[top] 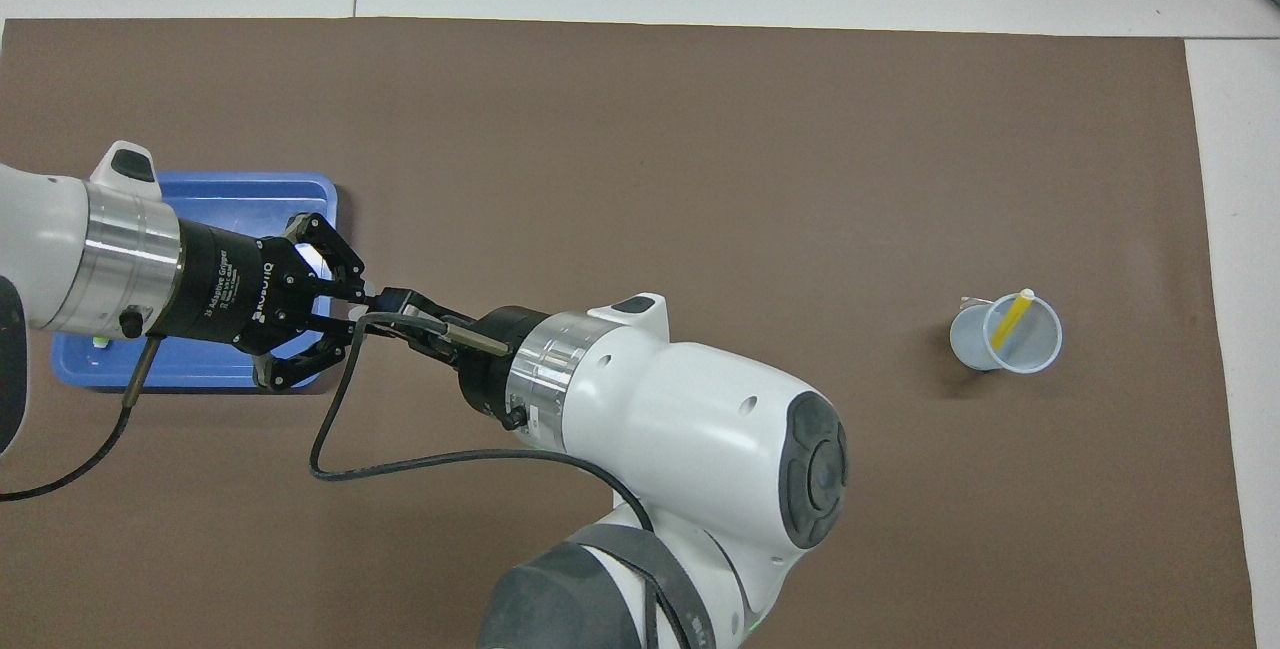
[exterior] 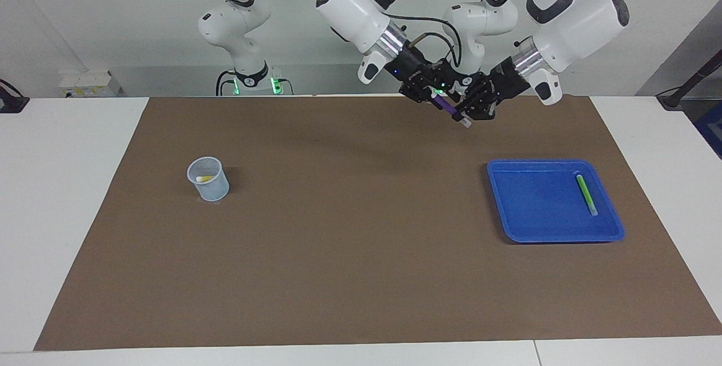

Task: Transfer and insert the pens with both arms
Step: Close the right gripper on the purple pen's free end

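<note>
Left arm: we see it come in from its base and slope down over the mat's robot-side edge, at about one o'clock in the facing view.
Left gripper (exterior: pixel 463 120): clamped on the whitish lower end of the purple pen (exterior: pixel 447 109), up in the air.
Purple pen: tilted, with its upper end pointing at the right arm's hand.
Right arm: stretched toward the left arm, wrist angled down, cable looping above it.
Right gripper (exterior: pixel 434 97): right at the pen's upper end, nose to nose with the left one; we cannot tell whether it grips.
Tray (exterior: pixel 555 238): blue, at three o'clock on the mat, with the green pen (exterior: pixel 586 194) lying along its edge at the left arm's end.
Cup (exterior: pixel 210 185): translucent, at nine o'clock, well apart from the tray, with the yellow pen (exterior: pixel 205 178) leaning inside.
Surface: brown mat (exterior: pixel 361 276) on a white table (exterior: pixel 67 214).
Room: we see a plain pale wall at twelve o'clock.
</note>
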